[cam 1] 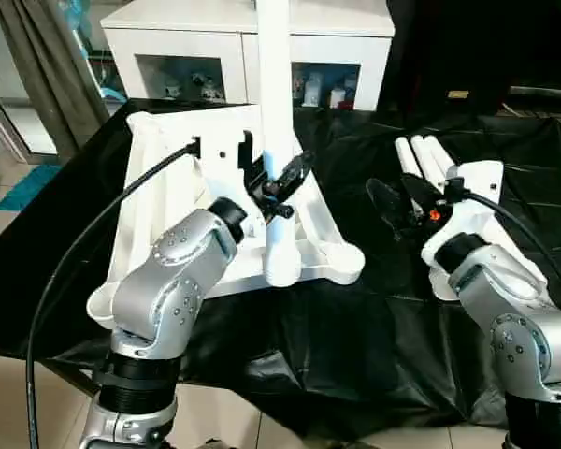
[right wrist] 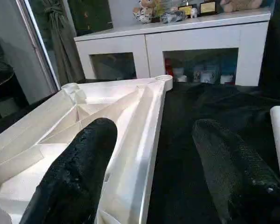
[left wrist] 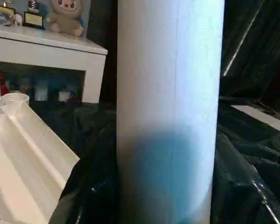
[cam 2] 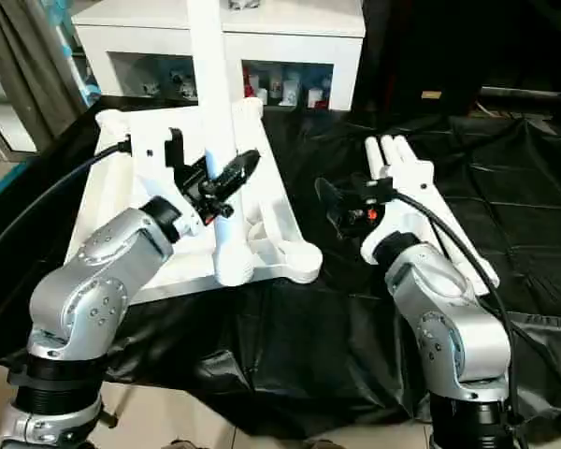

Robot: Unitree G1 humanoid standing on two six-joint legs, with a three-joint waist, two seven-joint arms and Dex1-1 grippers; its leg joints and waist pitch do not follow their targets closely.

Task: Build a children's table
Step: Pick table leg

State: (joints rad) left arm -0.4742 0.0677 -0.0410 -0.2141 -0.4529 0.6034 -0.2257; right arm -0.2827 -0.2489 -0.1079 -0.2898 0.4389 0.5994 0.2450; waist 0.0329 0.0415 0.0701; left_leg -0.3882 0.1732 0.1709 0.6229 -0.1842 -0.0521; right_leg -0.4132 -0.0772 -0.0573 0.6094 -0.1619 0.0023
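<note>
Silver forearms frame the white table top point(cam 1: 168, 187), lying ribbed side up on a black sheet point(cam 1: 374, 309). One leg point(cam 1: 274, 94) is held upright by the left claw point(cam 1: 266, 182), clear of the near corner socket. Right claw point(cam 2: 341, 201) hangs open beside three spare legs point(cam 2: 393, 154). No writing is readable.

We are counting one table top point(cam 1: 168, 187), lying underside up on one black cloth point(cam 1: 374, 309). We are counting four legs in all: one upright leg point(cam 1: 274, 112) held in the left gripper, and three loose legs point(cam 1: 425, 159) lying side by side on the cloth. We are seeing two grippers: one left gripper point(cam 1: 271, 182) and one right gripper point(cam 1: 397, 201). We are noting one white cabinet point(cam 1: 243, 37) behind.
</note>
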